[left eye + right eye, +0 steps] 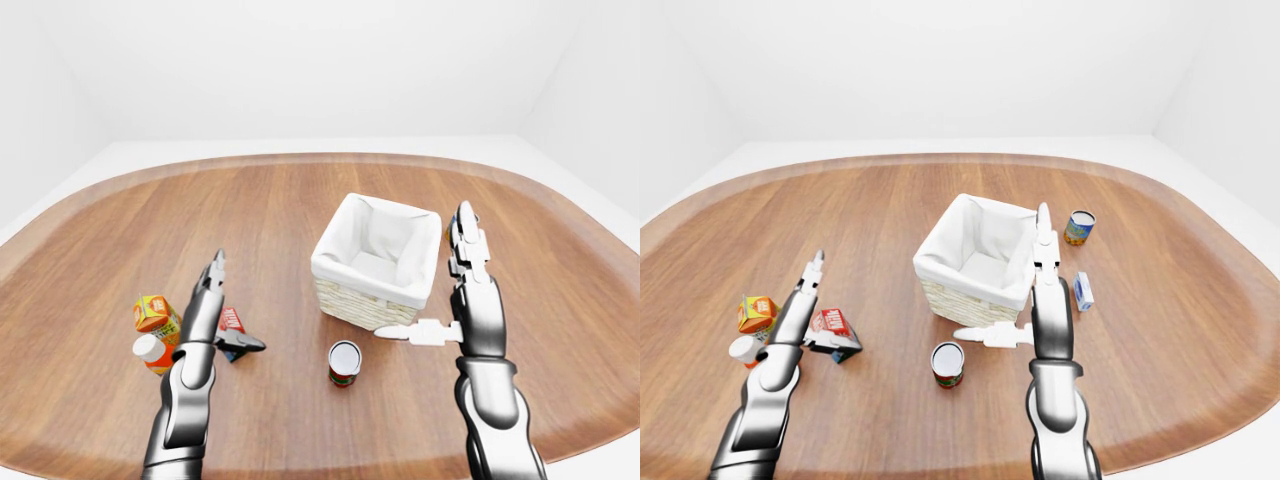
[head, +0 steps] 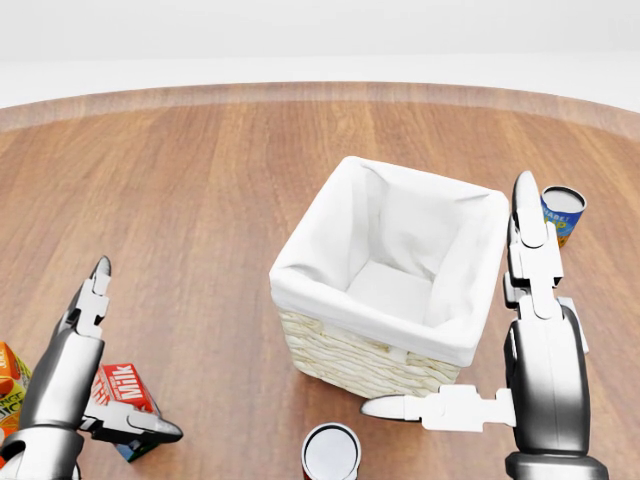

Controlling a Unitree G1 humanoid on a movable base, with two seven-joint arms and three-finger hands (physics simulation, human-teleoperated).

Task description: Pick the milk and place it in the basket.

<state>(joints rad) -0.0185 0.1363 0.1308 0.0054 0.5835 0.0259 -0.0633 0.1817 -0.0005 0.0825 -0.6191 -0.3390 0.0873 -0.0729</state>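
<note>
one milk carton (image 1: 830,325), one basket (image 1: 975,258), two cans and three other cartons are sitting on the desk (image 1: 900,210); left hand (image 1: 810,315), fingers spread, is touching the milk; right hand (image 1: 1025,300) is hovering open

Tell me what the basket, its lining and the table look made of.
Basket: woven wicker or straw, pale matte, judging by the braided rows on its wall. Lining: white cloth, soft folds draped over the rim. Table: wood or wood-look surface, brown grain streaks, slight sheen.

Rectangular brown wooden table (image 1: 940,190) holding groceries.
White-lined wicker basket (image 1: 975,258) at centre; red milk carton (image 1: 830,325) at eight o'clock; red-labelled tin can (image 1: 947,364) at six.
</note>
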